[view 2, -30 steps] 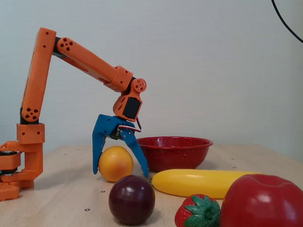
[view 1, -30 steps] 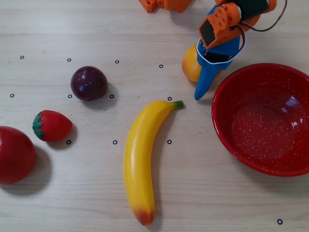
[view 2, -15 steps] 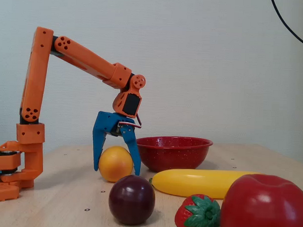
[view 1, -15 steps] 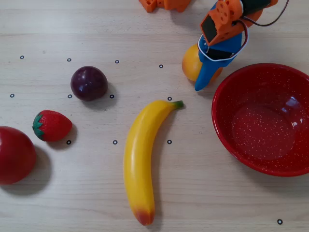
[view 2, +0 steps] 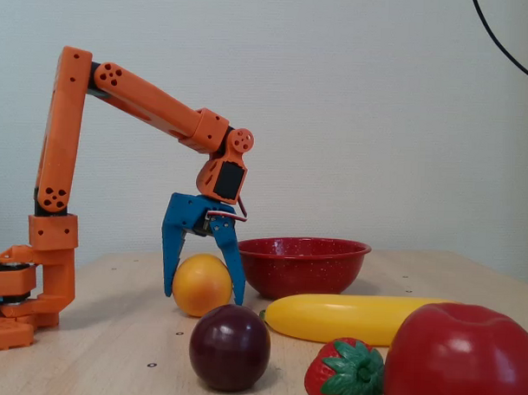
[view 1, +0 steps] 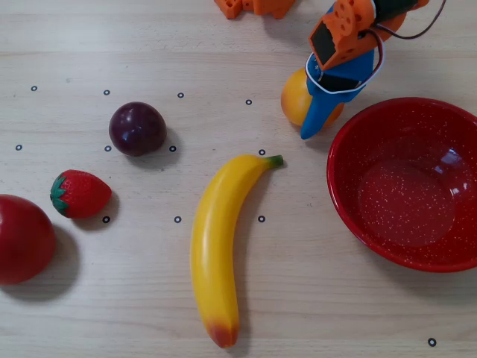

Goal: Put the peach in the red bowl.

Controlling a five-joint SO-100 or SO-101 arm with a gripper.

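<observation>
The peach (view 1: 293, 98) (view 2: 200, 286) is a small yellow-orange ball resting on the wooden table, just left of the red bowl (view 1: 337, 177) in the overhead view. My gripper (view 1: 309, 104) (view 2: 203, 298) reaches down over it with one blue finger on each side, pressed against the fruit. The fixed view shows the peach still touching the table. The red bowl (view 2: 305, 266) is wide, speckled and empty. In the overhead view the wrist hides the far finger and part of the peach.
A long yellow banana (view 1: 216, 246) (view 2: 355, 318) lies near the bowl. A dark purple plum (view 1: 137, 128), a strawberry (view 1: 80, 193) and a big red ball (view 1: 22, 239) sit to the left in the overhead view. The orange arm base (view 2: 17, 302) stands behind.
The blue fingers have drawn in from a slightly wider spread to the sides of the peach. The wrist has shifted slightly. The peach has stayed in place.
</observation>
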